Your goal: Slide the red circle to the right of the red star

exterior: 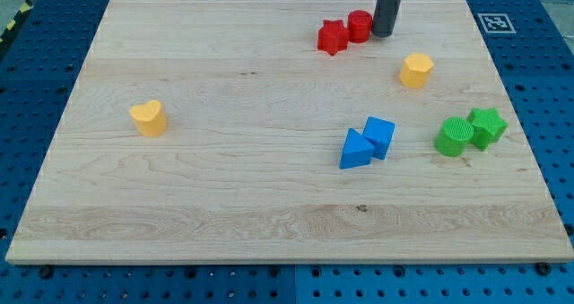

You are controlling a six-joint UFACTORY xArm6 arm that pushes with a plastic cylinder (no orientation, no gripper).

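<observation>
The red star [333,37] lies near the view's top, right of centre. The red circle [360,25] sits just to its upper right, touching or nearly touching it. My tip [384,33] comes down from the view's top edge and stands right beside the red circle on its right side, touching or almost touching it.
A yellow hexagon [416,71] lies below and right of my tip. A yellow heart [149,117] is at the left. A blue triangle [355,150] and a blue cube [379,135] sit together lower centre-right. A green circle [454,136] and a green star [487,125] are at the right.
</observation>
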